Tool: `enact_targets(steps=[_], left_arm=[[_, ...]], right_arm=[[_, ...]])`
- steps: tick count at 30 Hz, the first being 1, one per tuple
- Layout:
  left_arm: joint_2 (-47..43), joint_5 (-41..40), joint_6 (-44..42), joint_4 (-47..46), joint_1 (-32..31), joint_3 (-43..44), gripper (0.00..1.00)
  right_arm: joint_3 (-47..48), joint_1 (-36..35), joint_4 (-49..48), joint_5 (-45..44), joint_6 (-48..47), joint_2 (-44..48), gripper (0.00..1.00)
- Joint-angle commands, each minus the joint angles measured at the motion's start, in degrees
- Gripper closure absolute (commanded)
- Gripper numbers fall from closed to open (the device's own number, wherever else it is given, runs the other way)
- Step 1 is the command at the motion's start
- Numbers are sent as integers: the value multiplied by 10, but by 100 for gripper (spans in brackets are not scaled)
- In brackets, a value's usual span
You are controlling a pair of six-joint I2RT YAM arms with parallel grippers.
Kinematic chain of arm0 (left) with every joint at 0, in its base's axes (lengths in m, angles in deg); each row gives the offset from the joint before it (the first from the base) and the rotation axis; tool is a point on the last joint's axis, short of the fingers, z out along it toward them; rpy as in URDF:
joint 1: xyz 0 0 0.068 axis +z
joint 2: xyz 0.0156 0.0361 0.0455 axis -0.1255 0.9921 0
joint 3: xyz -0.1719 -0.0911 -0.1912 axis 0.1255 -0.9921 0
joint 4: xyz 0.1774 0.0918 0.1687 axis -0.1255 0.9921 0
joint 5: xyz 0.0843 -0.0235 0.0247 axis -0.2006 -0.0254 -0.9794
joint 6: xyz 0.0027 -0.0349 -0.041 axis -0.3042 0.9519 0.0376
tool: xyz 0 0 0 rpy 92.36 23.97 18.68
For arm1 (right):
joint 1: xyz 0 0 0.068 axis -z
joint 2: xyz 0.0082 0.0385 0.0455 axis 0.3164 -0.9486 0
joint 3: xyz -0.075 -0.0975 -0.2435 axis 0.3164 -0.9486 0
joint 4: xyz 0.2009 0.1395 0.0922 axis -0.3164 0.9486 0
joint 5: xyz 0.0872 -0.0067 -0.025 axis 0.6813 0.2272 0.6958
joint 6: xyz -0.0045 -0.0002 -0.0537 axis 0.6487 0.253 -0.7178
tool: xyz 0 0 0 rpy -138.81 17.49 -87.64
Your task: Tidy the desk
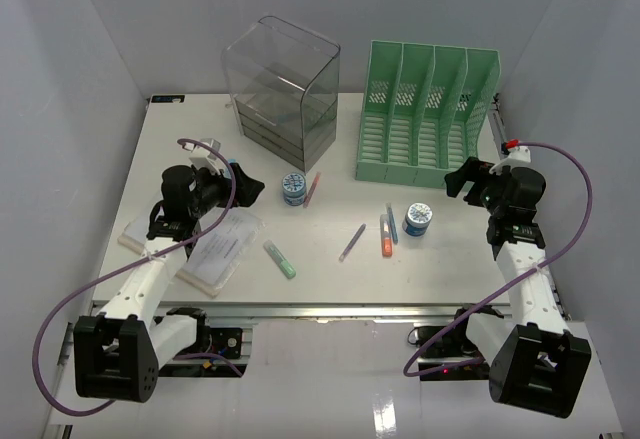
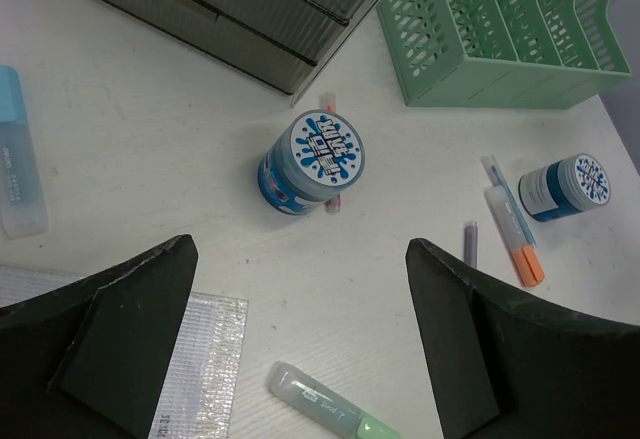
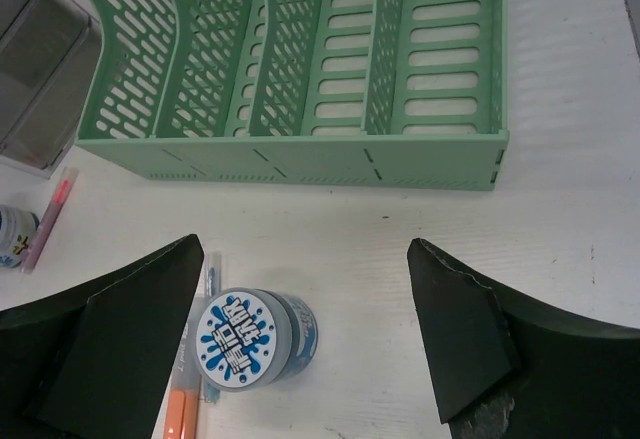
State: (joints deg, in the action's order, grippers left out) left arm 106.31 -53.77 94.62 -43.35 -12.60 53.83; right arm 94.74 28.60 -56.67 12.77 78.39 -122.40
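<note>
Large flat white desk beneath both arms. Left gripper agape, empty, aimed at upright squat blue tub with splash-printed white lid, dead ahead between jaws. Right gripper likewise agape, empty; 2nd matching tub nearer it, ahead-left.

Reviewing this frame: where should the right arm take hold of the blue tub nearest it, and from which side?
Probably from above, pinching the tub across its round side wall below the lid: it stands upright, lid up. With pens close on its left, right gripper fingers are safer on near and far sides.
</note>
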Motion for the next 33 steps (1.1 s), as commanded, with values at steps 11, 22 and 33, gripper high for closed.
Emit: enact_targets(steps=[11,22,33], left_arm=[[37,98,82,-64,64,21,3],[179,235,324,-267,176,79,10],[418,188,471,-420,137,212,32]], right_arm=[[-23,2,-21,346,-235,5,10],[5,-3,84,541,-391,-1,9],[4,-2,72,615,-422,-13,20]])
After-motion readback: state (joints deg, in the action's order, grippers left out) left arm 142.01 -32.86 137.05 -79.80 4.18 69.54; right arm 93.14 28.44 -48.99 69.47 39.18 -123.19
